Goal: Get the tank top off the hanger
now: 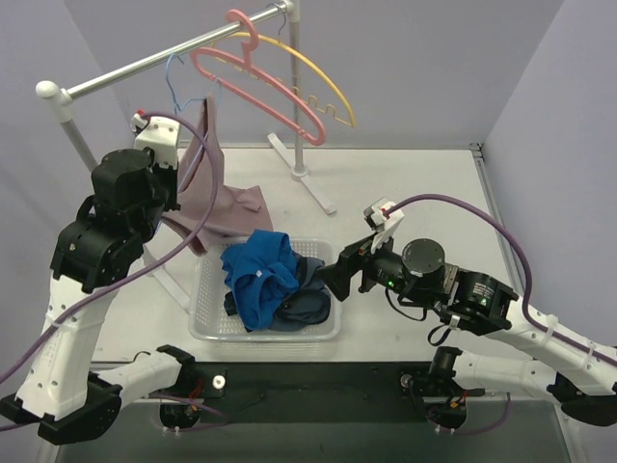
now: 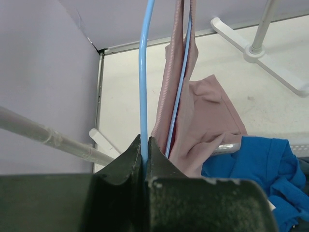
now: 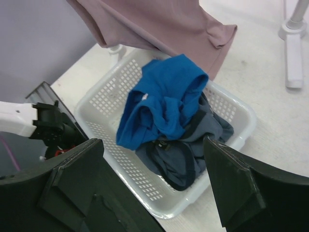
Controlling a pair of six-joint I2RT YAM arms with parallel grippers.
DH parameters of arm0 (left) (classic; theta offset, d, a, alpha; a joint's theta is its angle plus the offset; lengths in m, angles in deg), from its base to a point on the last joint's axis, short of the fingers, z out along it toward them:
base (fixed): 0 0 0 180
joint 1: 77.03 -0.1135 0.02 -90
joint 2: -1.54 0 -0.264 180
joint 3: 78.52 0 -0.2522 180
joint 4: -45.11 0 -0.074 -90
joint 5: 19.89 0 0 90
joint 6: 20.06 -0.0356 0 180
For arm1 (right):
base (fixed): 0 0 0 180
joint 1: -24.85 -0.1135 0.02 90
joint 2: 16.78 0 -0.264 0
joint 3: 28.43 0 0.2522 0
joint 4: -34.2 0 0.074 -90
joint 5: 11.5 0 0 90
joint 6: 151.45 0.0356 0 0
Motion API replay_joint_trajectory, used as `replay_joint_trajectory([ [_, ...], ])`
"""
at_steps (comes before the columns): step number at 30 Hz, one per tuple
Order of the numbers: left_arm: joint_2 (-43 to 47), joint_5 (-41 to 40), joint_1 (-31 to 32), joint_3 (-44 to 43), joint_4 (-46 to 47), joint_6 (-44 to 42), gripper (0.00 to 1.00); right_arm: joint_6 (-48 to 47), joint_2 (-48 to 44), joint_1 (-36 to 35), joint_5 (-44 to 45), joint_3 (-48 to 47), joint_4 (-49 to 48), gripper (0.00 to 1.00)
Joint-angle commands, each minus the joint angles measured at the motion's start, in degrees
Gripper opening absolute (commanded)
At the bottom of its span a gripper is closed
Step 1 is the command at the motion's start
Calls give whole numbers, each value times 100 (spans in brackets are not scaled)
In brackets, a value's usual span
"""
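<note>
Left wrist: left fingers [image 2: 126,162] are pinching the hanger [image 2: 143,72], right fingers [image 3: 72,169] gaping wide. Limp, light tank top [image 2: 207,116] is likely favouring a strap grasp

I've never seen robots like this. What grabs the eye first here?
The dusty-pink tank top drooping from a thin light-blue wire hanger at the left, which the left claw pinches shut. Right beside it, a bright blue garment is heaped in a white perforated plastic basket in the centre, with the right claw open above it.
</note>
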Motion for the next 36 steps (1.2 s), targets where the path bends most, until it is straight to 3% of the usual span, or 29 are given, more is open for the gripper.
replay_joint_trajectory([
  [1, 547, 434, 5, 94, -19, 146, 0, 259, 325, -54, -527, -668, -556, 87],
  [5, 933, 1136, 5, 340, -117, 242, 0, -30, 886, -63, -370, -1205, -925, 87],
  [7, 1197, 1671, 5, 559, -100, 295, 0, -162, 1168, -46, 155, -1555, -961, 87],
  [14, 1979, 2990, 5, 1421, 348, 593, 0, -681, 2757, 112, 948, -2838, -1963, 68],
  [21, 2410, 3432, 5, 1755, 402, 743, 0, -681, 3718, 499, 941, -3719, -2077, 60],
  [26, 2534, 3616, 5, 1861, 498, 761, 0, -576, 3938, 579, 888, -3772, -1972, 58],
  [32, 2569, 3608, 5, 1922, 480, 726, 0, -1005, 3991, 561, 1555, -3632, -2059, 54],
  [33, 2560, 3608, 5, 1957, 498, 726, 0, -1067, 4000, 552, 1634, -3632, -2086, 52],
  [34, 2560, 3625, 5, 1966, 498, 726, 0, -1138, 4017, 552, 1774, -3649, -2103, 35],
  [36, 2560, 3652, 5, 1967, 463, 717, 0, -1357, 4044, 552, 1916, -3728, -2095, 20],
])
